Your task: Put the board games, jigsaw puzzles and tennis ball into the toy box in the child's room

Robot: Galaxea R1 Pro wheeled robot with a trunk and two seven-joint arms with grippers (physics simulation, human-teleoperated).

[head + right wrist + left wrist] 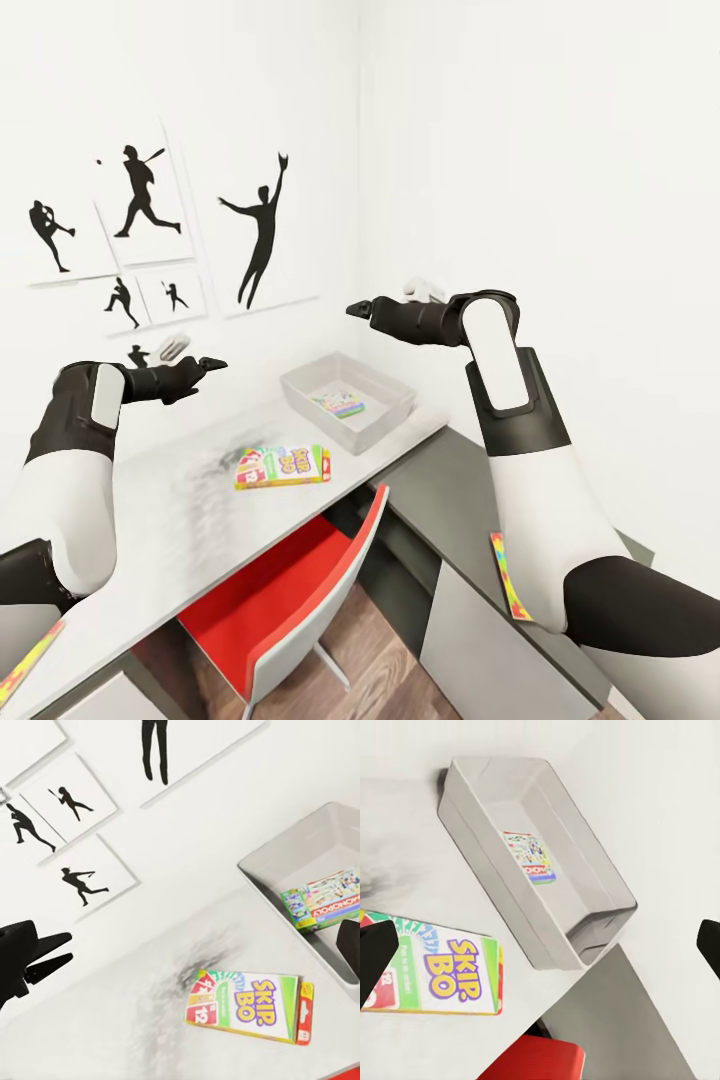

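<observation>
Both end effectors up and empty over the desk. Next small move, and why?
Probably lower the left end effector onto the Skip-Bo box. It lies flat on the light grey table outside the toy box, which already holds a Monopoly box. The left end effector looks open, empty and nearest.

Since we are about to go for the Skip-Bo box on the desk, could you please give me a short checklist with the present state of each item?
1. Left gripper empty, jaws apart: ok.
2. Right gripper empty, jaws apart: ok.
3. Skip-Bo game box lies flat on the light grey table, nothing on top of it: ok.
4. Toy box has room; one Monopoly box lies flat in it: ok.
5. Red chair sits below the table edge near the game box; whether an arm would clear it: cannot tell.
6. Tennis ball located: not ok.
</observation>
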